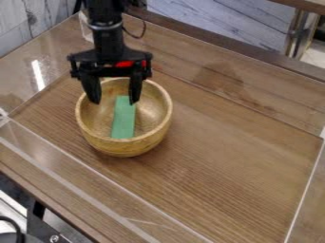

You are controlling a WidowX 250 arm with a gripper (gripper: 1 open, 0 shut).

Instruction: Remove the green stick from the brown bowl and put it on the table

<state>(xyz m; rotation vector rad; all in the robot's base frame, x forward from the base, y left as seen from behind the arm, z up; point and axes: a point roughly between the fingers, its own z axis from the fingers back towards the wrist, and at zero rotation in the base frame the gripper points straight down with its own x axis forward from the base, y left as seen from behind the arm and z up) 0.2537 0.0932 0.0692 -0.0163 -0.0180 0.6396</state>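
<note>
The brown bowl [128,144] stands on the table [229,176] left of centre. Inside it lies the green stick [124,120], leaning from the bowl's floor up toward the far wall. My gripper [114,92] points straight down over the far half of the bowl. It is open wide, and its black fingers [91,92] reach just below the rim. The stick's upper end sits between them, close to the right finger. Nothing is held.
Clear plastic edging [26,133] runs along the table's left and front sides. A grey plank wall and a table leg [299,38] lie at the back right. Black cables [15,228] hang below the front left corner.
</note>
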